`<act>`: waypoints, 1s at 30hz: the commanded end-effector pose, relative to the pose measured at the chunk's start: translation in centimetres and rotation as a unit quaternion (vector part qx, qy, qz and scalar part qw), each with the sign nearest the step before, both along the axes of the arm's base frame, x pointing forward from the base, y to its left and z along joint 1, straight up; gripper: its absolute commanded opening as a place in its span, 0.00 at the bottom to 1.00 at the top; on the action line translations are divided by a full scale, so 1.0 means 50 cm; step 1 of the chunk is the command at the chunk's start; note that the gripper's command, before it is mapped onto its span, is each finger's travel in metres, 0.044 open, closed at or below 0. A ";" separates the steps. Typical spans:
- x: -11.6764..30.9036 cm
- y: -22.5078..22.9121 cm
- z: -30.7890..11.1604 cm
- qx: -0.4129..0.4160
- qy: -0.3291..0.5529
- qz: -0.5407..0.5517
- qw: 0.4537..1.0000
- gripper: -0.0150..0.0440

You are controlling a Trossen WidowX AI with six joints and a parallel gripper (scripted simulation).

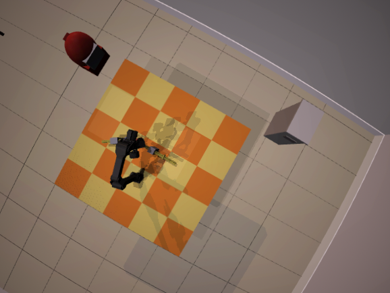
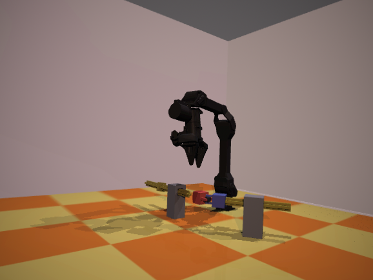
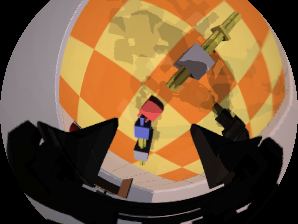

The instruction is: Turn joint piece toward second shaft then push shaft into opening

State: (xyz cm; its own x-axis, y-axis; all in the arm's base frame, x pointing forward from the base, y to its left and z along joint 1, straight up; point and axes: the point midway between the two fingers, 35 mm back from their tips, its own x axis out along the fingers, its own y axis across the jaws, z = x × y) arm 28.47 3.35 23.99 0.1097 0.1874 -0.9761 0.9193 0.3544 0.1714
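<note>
My gripper (image 2: 195, 166) (image 3: 156, 124) is open and empty, above the shafts and clear of them. The red square joint piece (image 2: 199, 197) (image 3: 151, 108) is hinged to a blue part (image 2: 219, 200) (image 3: 142, 132) on the fixed shaft (image 1: 105, 142) (image 2: 277, 206), which passes through its grey block (image 1: 114, 140) (image 2: 253, 217). In the wrist view the dark opening faces roughly toward the second shaft (image 1: 170, 161) (image 2: 155, 185) (image 3: 179, 79); exact alignment is unclear. That shaft runs through the other grey block (image 1: 153, 150) (image 2: 175, 204) (image 3: 192, 60), its near end outside the opening with a gap between.
A collar (image 3: 221, 33) sits on the second shaft beyond its block. The arm's base stands on the orange and yellow checkered mat (image 1: 231, 133) (image 2: 181, 248), near the shafts. A red rounded object (image 1: 79, 45) and a pale box (image 1: 300, 123) stand off the mat.
</note>
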 end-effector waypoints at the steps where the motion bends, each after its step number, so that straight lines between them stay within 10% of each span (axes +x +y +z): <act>1: -0.002 -0.021 -0.016 0.031 0.019 -0.046 0.998 1.00; 30: -0.016 -0.186 -0.074 0.172 0.066 -0.263 0.947 1.00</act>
